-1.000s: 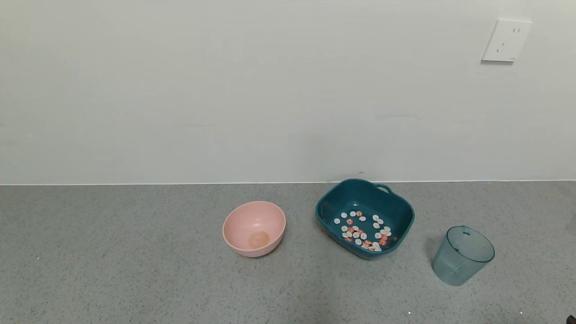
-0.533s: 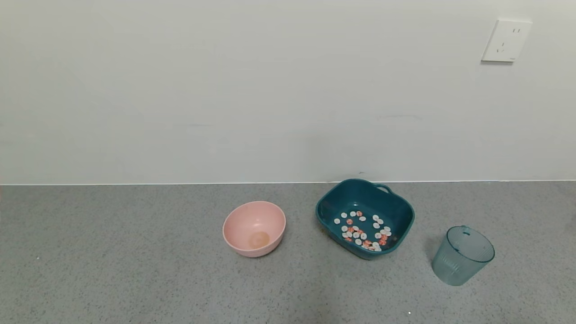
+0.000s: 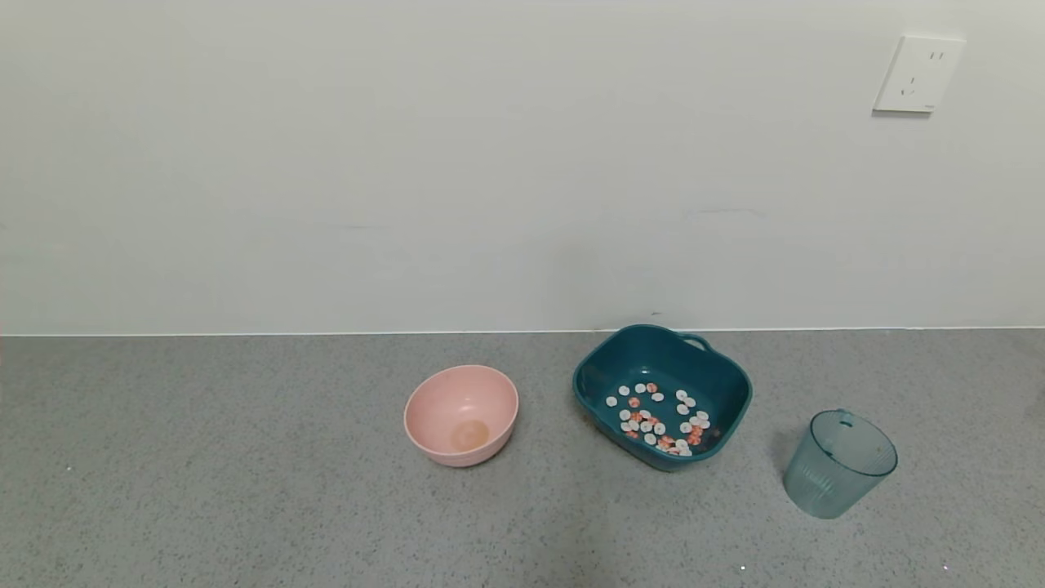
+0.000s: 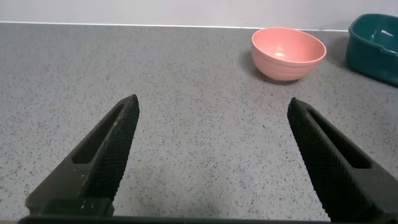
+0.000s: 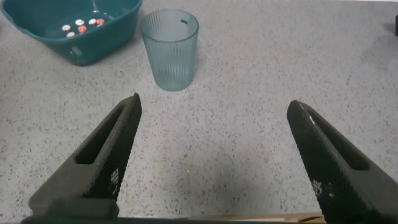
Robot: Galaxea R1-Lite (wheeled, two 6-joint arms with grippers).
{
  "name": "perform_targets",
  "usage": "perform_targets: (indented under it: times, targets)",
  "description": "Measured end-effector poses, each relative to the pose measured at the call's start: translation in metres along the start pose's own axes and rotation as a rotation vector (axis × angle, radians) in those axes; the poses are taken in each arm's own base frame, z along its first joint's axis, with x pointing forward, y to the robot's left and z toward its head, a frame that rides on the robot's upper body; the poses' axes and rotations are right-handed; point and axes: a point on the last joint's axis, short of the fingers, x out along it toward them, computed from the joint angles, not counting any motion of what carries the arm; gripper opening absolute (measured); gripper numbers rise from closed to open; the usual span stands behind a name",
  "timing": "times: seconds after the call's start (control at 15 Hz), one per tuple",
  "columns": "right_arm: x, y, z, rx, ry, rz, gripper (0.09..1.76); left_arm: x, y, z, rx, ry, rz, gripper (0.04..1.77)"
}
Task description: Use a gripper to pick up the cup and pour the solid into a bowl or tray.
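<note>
The ribbed pale blue-green cup point(image 3: 839, 464) stands upright and empty on the grey counter at the right; it also shows in the right wrist view point(image 5: 170, 50). The dark teal tub point(image 3: 663, 359) stands left of it and holds the white and orange-red discs point(image 3: 660, 420); part of the tub and some discs show in the right wrist view point(image 5: 79, 25). My right gripper point(image 5: 212, 107) is open and empty, well back from the cup near the counter's front edge. My left gripper point(image 4: 212, 107) is open and empty over bare counter. Neither gripper shows in the head view.
An empty round pink bowl point(image 3: 461, 415) stands left of the tub, and shows in the left wrist view point(image 4: 288, 53) ahead of the left gripper. The white wall runs behind the counter, with a socket point(image 3: 918, 73) at upper right.
A dark bit of the right arm at the head view's bottom right corner one second ago has gone out of view. The cup, tub and bowl have not moved.
</note>
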Motion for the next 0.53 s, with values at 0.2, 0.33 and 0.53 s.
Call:
perform_targets:
  times: [0.2,0.33,0.53]
  targets:
    - [-0.002,0.000,-0.010,-0.005,0.007,0.032,1.70,0.000,0.000,0.000,0.000,0.000,0.000,1.72]
    - [-0.007,0.000,-0.017,-0.023,-0.019,0.058,1.70,0.000,0.000,0.000,0.000,0.000,0.000,1.72]
    - [-0.016,-0.001,-0.024,-0.044,-0.097,0.073,1.70,0.000,0.000,0.000,0.000,0.000,0.000,1.72]
